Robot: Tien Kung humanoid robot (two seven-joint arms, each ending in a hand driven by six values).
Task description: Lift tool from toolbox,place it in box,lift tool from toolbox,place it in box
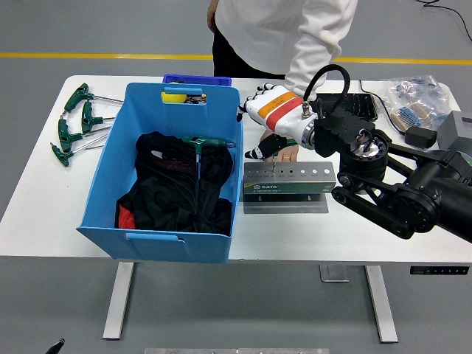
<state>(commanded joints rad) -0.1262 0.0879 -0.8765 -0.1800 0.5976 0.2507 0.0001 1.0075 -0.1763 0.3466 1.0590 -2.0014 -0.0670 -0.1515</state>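
Head view: the right hand hovers empty, fingers loosely spread, between the blue box and the toolbox near the table's middle. One T-handle tool lies in the box, shaft pointing toward the near edge. The toolbox sits just below the fingertips, a person's hand touching its far edge; clear tabletop lies nearer.
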